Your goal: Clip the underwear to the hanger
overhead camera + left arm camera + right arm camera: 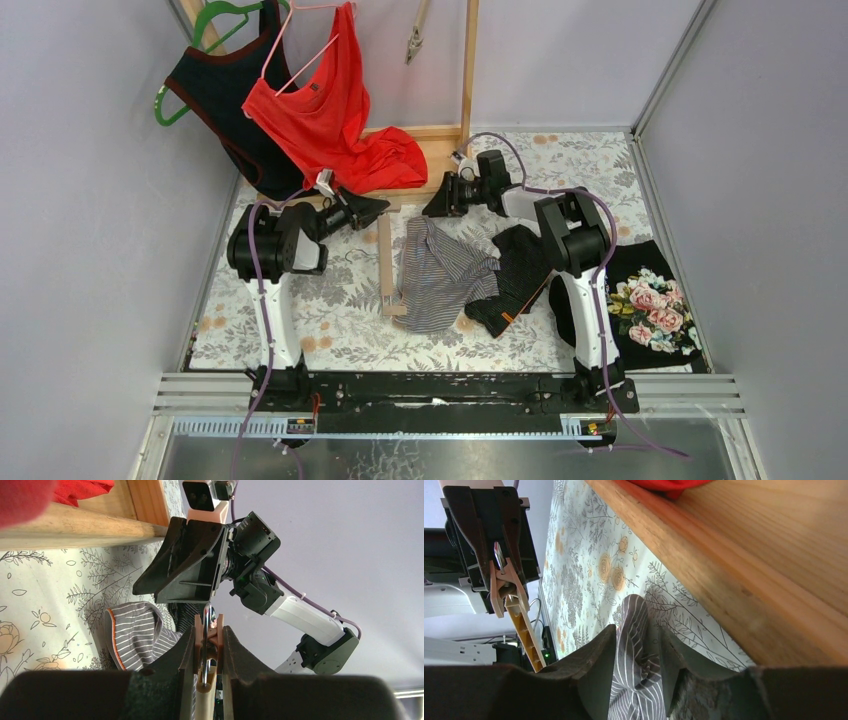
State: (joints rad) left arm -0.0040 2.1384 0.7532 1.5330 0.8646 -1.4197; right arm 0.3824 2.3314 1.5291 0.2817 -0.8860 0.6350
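Observation:
The grey striped underwear [435, 275] lies crumpled on the floral tablecloth at mid-table. A tan hanger bar [386, 265] lies just to its left. My left gripper [372, 208] is shut on the hanger's brown clip [209, 630], pinching the clip's handles, with the metal spring between them. My right gripper [438, 200] faces it from the right, low over the underwear's top edge. In the right wrist view its jaws [636, 630] stand open with a raised fold of striped cloth [634, 690] loose between the fingers. The clip [504, 582] hangs a short way off that fold.
A wooden rack base [420, 135] runs just behind both grippers. A red top [330, 120] and a dark tank top [225, 100] hang from it. A black garment [515, 275] and a floral one [650, 300] lie to the right. Walls close in both sides.

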